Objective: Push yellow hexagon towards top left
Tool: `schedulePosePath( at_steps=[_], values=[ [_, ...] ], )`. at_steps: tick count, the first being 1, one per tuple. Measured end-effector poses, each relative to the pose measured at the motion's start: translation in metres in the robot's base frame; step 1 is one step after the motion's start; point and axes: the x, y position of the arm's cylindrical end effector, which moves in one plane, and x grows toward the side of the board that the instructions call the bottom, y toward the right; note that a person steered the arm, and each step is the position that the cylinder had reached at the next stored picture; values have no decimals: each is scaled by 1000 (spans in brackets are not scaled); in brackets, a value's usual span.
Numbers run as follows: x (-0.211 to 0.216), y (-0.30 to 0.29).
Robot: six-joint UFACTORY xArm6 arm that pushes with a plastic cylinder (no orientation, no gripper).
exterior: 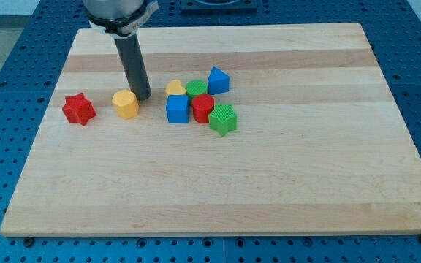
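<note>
Wooden surface [269, 190] with coloured blocks, listed from the view's left. Red star [78, 109] lies apart at far left. Yellow hexagon [125, 104] sits left of centre, near the view's top. My tip [142, 97], the end of a plain dark rod with no jaws to open or close, rests just beside the hexagon's right edge. Cluster at right: yellow block [175, 88], blue cube [177, 109], green block [196, 88], red block [202, 108], blue block [218, 79], green star [223, 119].

Pale matt wooden board [269, 175], ribbed plastic green star [224, 119]
</note>
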Motion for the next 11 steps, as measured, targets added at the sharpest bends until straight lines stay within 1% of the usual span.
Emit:
schedulePosePath(
  at_steps=[2,3,4,6,7,9,11],
  values=[
    [49,11],
    [64,10],
    [59,-4],
    [25,-45],
    [7,-53],
    [-25,-43],
    [-61,-45]
  ],
)
